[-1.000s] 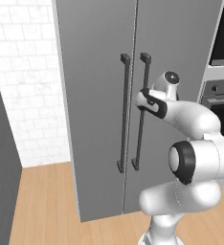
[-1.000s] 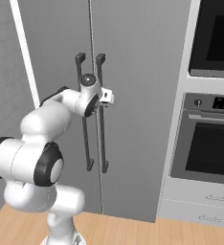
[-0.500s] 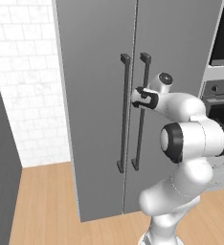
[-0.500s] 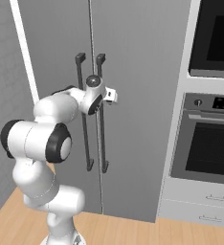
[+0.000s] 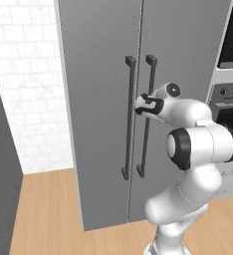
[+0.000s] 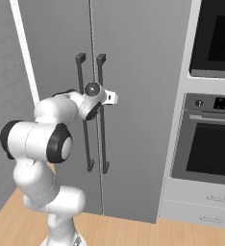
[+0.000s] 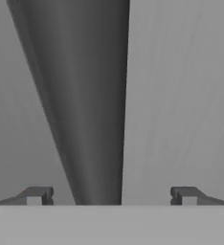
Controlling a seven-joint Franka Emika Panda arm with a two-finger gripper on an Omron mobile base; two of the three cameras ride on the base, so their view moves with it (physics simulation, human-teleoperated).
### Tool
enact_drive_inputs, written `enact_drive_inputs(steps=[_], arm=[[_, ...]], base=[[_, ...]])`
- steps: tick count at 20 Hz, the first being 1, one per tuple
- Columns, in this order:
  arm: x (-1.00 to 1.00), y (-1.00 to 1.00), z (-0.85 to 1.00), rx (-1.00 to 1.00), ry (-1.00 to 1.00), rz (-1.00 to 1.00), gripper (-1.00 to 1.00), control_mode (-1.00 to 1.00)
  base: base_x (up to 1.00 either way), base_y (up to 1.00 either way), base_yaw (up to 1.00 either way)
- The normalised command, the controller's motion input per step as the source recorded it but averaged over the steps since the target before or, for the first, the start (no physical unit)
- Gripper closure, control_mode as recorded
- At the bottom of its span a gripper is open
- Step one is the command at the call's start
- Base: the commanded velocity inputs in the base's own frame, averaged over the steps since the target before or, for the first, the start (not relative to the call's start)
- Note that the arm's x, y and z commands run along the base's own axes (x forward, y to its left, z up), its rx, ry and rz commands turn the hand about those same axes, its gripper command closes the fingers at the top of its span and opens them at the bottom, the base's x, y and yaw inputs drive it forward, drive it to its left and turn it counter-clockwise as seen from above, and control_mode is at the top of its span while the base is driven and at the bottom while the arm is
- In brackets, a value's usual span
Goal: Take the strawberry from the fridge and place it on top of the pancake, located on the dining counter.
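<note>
Gripper (image 7: pixel 111 196) spread wide, fingertips either side of a dark bar handle (image 7: pixel 85 95) — untouched; fridge (image 5: pixel 98 74) doors shut

So it's basically just a light wood plank floor (image 5: pixel 49 214) carrying everything here. The tall grey fridge (image 5: pixel 98 99) stands right on it, both doors shut, white brick wall to its left. In the right base view, the oven cabinet (image 6: pixel 201 206) next to the fridge also sits on the floor, pale drawers at the bottom.
</note>
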Motion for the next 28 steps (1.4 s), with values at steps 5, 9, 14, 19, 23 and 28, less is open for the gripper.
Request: enact_drive_inputs(steps=[5,9,14,19,23,28], arm=[[0.08,-0.09,0.00,0.00,-0.01,0.00,1.00,-1.00],[-0.26,-0.27,0.00,0.00,0.02,0.00,1.00,-1.00],[-0.87,-0.59,0.00,0.00,0.04,0.00,1.00,-1.00],[-1.00,-0.74,0.00,0.00,0.06,0.00,1.00,-1.00],[-0.86,-0.95,0.00,0.03,0.14,0.00,1.00,-1.00],[-0.67,-0.82,0.00,0.06,0.12,-0.10,1.00,-1.00]], base=[[0.00,0.00,0.00],[0.00,0.00,0.00],[0.00,0.00,0.00],[0.00,0.00,0.00],[0.00,0.00,0.00],[0.00,0.00,0.00]])
